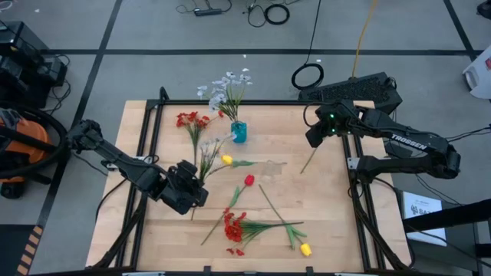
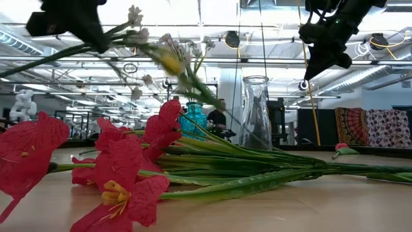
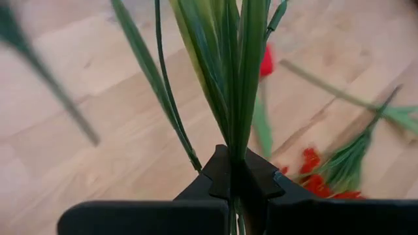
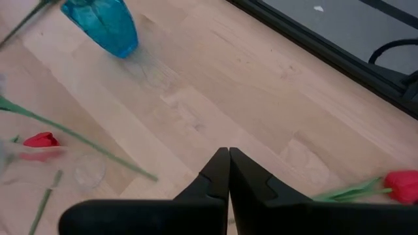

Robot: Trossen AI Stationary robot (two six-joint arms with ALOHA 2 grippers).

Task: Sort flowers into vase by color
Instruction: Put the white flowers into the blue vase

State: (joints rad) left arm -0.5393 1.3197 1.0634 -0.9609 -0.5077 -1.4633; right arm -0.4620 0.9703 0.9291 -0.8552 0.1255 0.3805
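Observation:
My left gripper (image 1: 192, 188) is shut on a spray of pale white blossoms (image 1: 209, 152), seen raised in the low view (image 2: 138, 35). A blue vase (image 1: 238, 133) at the table's far middle holds white flowers (image 1: 230, 83). A clear glass vase (image 2: 256, 113) stands to its right. Flat on the table lie two red clusters (image 1: 192, 120) (image 1: 234, 226), two yellow tulips (image 1: 226, 159) (image 1: 305, 248) and a red tulip (image 1: 248, 180). My right gripper (image 1: 314, 140) hangs shut and empty above the far right part, over another red tulip (image 4: 400, 186). My left gripper pinches the white spray's bundled green stems around their middle between its two fingers (image 3: 215, 176). The spray is lifted clear of the table and slants away from the fingers toward the far edge, blossoms at the free end (image 2: 168, 57).
A black frame (image 1: 153, 134) borders the wooden table (image 1: 337, 230). A thin stem (image 1: 309, 161) lies below my right gripper. Free wood shows on the near left and the right side. A dark box (image 1: 353, 88) sits at the far right corner.

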